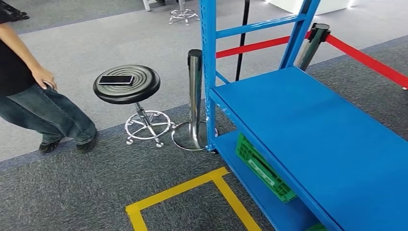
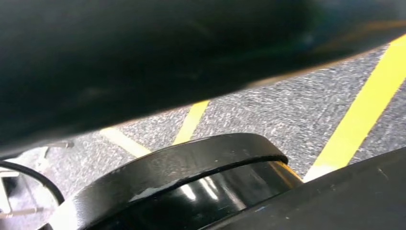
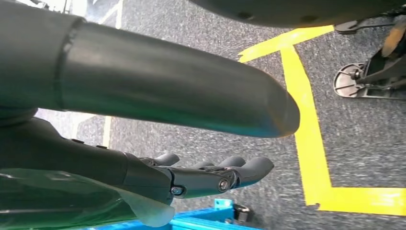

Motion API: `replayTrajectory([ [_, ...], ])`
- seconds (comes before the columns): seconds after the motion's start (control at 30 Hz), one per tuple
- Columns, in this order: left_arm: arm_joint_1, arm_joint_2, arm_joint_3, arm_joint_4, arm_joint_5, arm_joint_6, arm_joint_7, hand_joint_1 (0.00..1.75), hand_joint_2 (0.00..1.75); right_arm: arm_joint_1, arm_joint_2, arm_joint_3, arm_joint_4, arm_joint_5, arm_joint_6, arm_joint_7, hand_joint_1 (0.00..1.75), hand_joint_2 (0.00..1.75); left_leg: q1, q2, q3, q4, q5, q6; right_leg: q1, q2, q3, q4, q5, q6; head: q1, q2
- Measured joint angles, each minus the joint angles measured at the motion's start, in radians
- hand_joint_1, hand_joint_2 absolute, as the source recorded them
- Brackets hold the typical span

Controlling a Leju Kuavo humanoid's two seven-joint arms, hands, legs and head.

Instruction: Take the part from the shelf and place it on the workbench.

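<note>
Hanging beside the blue steel shelf [image 1: 308, 120], the right hand [image 3: 191, 177] holds nothing, fingers loosely extended, because no part is reached; left hand's state cannot be told.

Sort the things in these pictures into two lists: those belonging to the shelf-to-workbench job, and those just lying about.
Job:
blue shelf
green crate on its lower level (perhaps)
right hand

Lying about:
black stool
phone on the stool
steel post
red belt
yellow floor tape
person standing nearby
</note>
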Motion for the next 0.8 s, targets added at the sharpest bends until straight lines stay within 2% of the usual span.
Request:
replayTrajectory([
  [0.03, 0.000, 0.000, 0.000, 0.000, 0.000, 0.000, 0.000, 0.00, 0.00, 0.000, 0.000, 0.000, 0.000, 0.000, 0.000, 0.000, 0.00, 0.00, -0.002, -0.009, 0.026, -0.060, 0.039, 0.007, 0.001, 0.011, 0.001, 0.000, 0.001, 0.000, 0.000, 0.000],
  [0.1, 0.000, 0.000, 0.000, 0.000, 0.001, 0.000, 0.000, 0.00, 0.00, -0.001, 0.001, 0.000, 0.000, 0.000, 0.001, 0.000, 0.00, 0.00, -0.005, -0.048, 0.085, -0.191, 0.094, 0.022, 0.002, 0.030, -0.001, 0.001, 0.003, 0.003, 0.000, 0.000],
  [0.13, -0.001, 0.000, 0.000, 0.000, 0.001, 0.000, 0.000, 0.00, 0.00, -0.002, 0.001, 0.000, 0.000, -0.001, 0.002, 0.000, 0.00, 0.00, -0.007, -0.064, 0.103, -0.232, 0.105, 0.027, 0.001, 0.039, -0.004, 0.002, 0.005, 0.007, 0.000, 0.000],
  [0.17, -0.001, 0.001, 0.000, 0.000, 0.001, 0.000, 0.000, 0.00, 0.00, -0.002, 0.001, 0.000, 0.000, -0.001, 0.002, 0.000, 0.00, 0.00, -0.008, -0.074, 0.109, -0.249, 0.105, 0.029, -0.001, 0.047, -0.008, 0.002, 0.008, 0.012, 0.000, 0.000],
  [0.23, -0.003, 0.000, 0.000, 0.000, 0.001, 0.000, 0.000, 0.00, 0.00, -0.001, 0.001, -0.001, 0.000, -0.001, 0.003, 0.000, 0.00, 0.00, -0.008, -0.060, 0.111, -0.261, 0.110, 0.032, -0.004, 0.058, -0.016, 0.000, 0.012, 0.024, 0.000, 0.000],
  [0.3, -0.003, -0.002, 0.000, 0.000, 0.001, 0.000, -0.001, 0.00, 0.00, 0.001, 0.001, -0.001, 0.000, -0.002, 0.003, 0.000, 0.00, 0.00, -0.005, -0.040, 0.115, -0.278, 0.120, 0.039, -0.002, 0.031, -0.037, 0.031, -0.010, 0.032, 0.004, 0.000],
  [0.37, -0.001, -0.002, 0.000, 0.000, 0.001, -0.001, -0.002, 0.00, 0.00, -0.001, 0.001, -0.002, 0.000, -0.002, 0.003, 0.000, 0.00, 0.00, -0.004, -0.015, 0.116, -0.286, 0.125, 0.043, -0.001, -0.011, -0.088, 0.134, -0.070, 0.038, 0.010, 0.000],
  [0.4, 0.000, -0.002, 0.000, 0.000, 0.001, -0.002, -0.002, 0.00, 0.00, -0.002, 0.001, -0.002, 0.000, -0.002, 0.003, 0.000, 0.00, 0.00, -0.005, -0.002, 0.115, -0.285, 0.125, 0.045, -0.002, -0.022, -0.118, 0.199, -0.100, 0.041, 0.013, 0.000],
  [0.43, 0.001, -0.002, 0.000, 0.000, 0.001, -0.004, -0.002, 0.00, 0.00, -0.002, 0.001, -0.002, 0.000, -0.002, 0.003, 0.000, 0.00, 0.00, -0.006, 0.011, 0.115, -0.285, 0.124, 0.045, -0.004, -0.028, -0.140, 0.249, -0.118, 0.045, 0.013, 0.000],
  [0.47, 0.001, -0.001, 0.000, 0.000, 0.001, -0.005, -0.002, 0.00, 0.00, -0.001, 0.001, -0.002, 0.000, -0.002, 0.004, 0.000, 0.00, 0.00, -0.006, 0.023, 0.114, -0.285, 0.124, 0.044, -0.006, -0.032, -0.146, 0.268, -0.117, 0.049, 0.013, 0.000],
  [0.5, 0.001, -0.001, 0.000, 0.000, 0.001, -0.006, -0.003, 0.00, 0.00, 0.001, 0.001, -0.002, 0.000, -0.002, 0.004, 0.000, 0.00, 0.00, -0.005, 0.033, 0.115, -0.284, 0.123, 0.043, -0.009, -0.036, -0.132, 0.248, -0.098, 0.052, 0.013, 0.000],
  [0.57, 0.000, -0.002, 0.000, 0.000, 0.001, -0.007, -0.003, 0.00, 0.00, 0.003, 0.001, -0.002, 0.000, -0.002, 0.004, 0.000, 0.00, 0.00, -0.004, 0.051, 0.116, -0.279, 0.118, 0.035, -0.012, -0.062, -0.061, 0.120, -0.040, 0.057, 0.014, 0.000],
  [0.6, 0.000, -0.002, 0.000, 0.000, 0.001, -0.008, -0.003, 0.00, 0.00, 0.002, 0.001, -0.002, 0.000, -0.002, 0.005, 0.000, 0.00, 0.00, -0.005, 0.057, 0.115, -0.273, 0.114, 0.029, -0.012, -0.076, -0.024, 0.058, -0.021, 0.054, 0.015, 0.000],
  [0.63, -0.001, -0.001, 0.000, 0.000, 0.001, -0.008, -0.003, 0.00, 0.00, 0.000, 0.001, -0.002, 0.000, -0.002, 0.005, 0.000, 0.00, 0.00, -0.007, 0.063, 0.115, -0.268, 0.110, 0.023, -0.011, -0.086, -0.001, 0.018, -0.012, 0.049, 0.014, 0.000],
  [0.67, -0.001, -0.001, 0.000, 0.000, 0.001, -0.008, -0.003, 0.00, 0.00, -0.001, 0.001, -0.002, 0.000, -0.002, 0.006, 0.000, 0.00, 0.00, -0.009, 0.069, 0.114, -0.265, 0.109, 0.017, -0.008, -0.089, 0.008, 0.002, -0.013, 0.041, 0.012, 0.000],
  [0.73, -0.003, -0.001, 0.000, 0.000, 0.001, -0.009, -0.003, 0.00, 0.00, 0.000, 0.001, -0.002, 0.000, -0.002, 0.007, 0.000, 0.00, 0.00, -0.009, 0.077, 0.115, -0.262, 0.107, 0.009, -0.006, -0.075, 0.006, 0.003, -0.011, 0.024, 0.009, 0.000],
  [0.8, -0.004, -0.001, 0.000, 0.000, 0.001, -0.009, -0.004, 0.00, 0.00, 0.001, 0.001, -0.002, 0.000, -0.003, 0.007, 0.000, 0.00, 0.00, -0.004, 0.054, 0.107, -0.236, 0.083, -0.002, -0.007, -0.062, 0.004, 0.002, -0.007, 0.011, 0.006, 0.000],
])
